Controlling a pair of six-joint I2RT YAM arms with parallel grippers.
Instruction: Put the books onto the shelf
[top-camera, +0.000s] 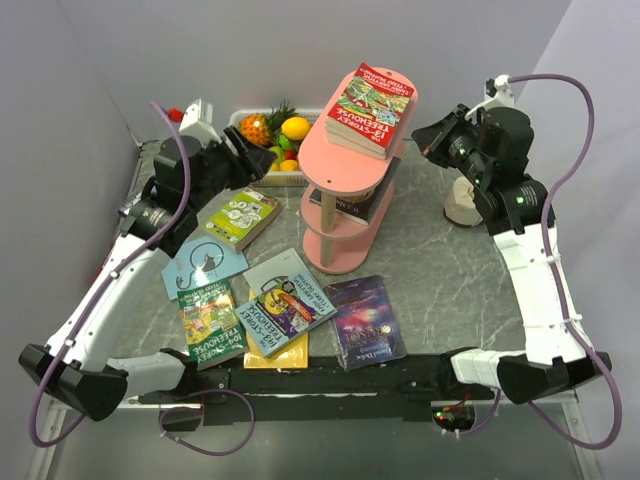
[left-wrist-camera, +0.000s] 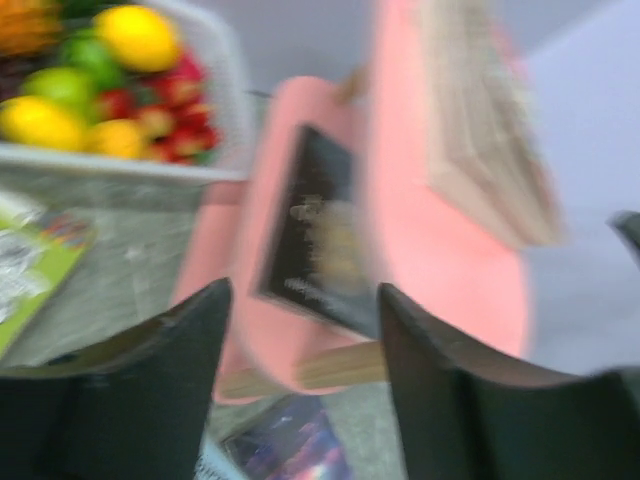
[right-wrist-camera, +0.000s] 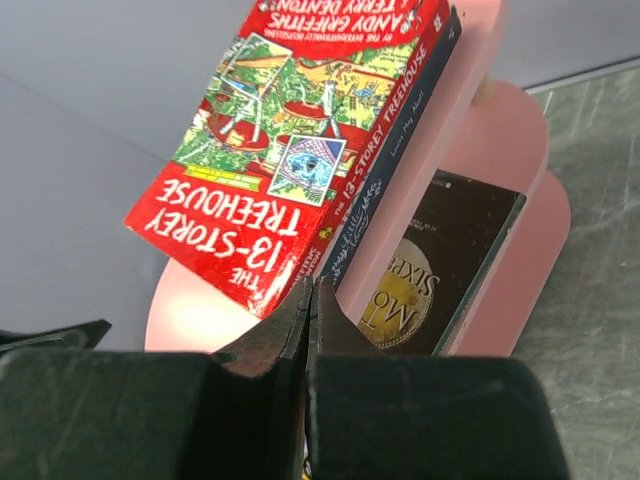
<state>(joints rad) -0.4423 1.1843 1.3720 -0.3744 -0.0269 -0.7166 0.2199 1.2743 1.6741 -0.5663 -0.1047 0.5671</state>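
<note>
Closest to the arm bases, seven of the books lie flat on the grey marbled worktop. A green Treehouse book and a light-blue Treehouse book overlap a yellow book, and a purple galaxy book lies just beside them. Behind these come a teal book and a pale grey book, then a lime-green book farther back. The step in hand looks like straightening the stack on the shelf's top tier. The left gripper hangs above the worktop between the lime-green book and the shelf, and its jaws stand apart with nothing between them, though its own view is smeared. The next move probably calls for the shut right gripper to push against that stack. Thin covers lying flush give the jaws little to bite, so a raised edge in the overlapping pile seems the easier way in for a later pick. The pink three-tier shelf stands mid-worktop and is already partly loaded. A red 13-Storey Treehouse book tops a small stack on the highest tier and overhangs its rim, and a dark book with gold lettering lies on the middle tier. The right gripper is raised near the top tier with its jaws pressed together on nothing, and whether they touch the red cover's corner cannot be told. A white fruit basket sits farthest back, beside the shelf.
</note>
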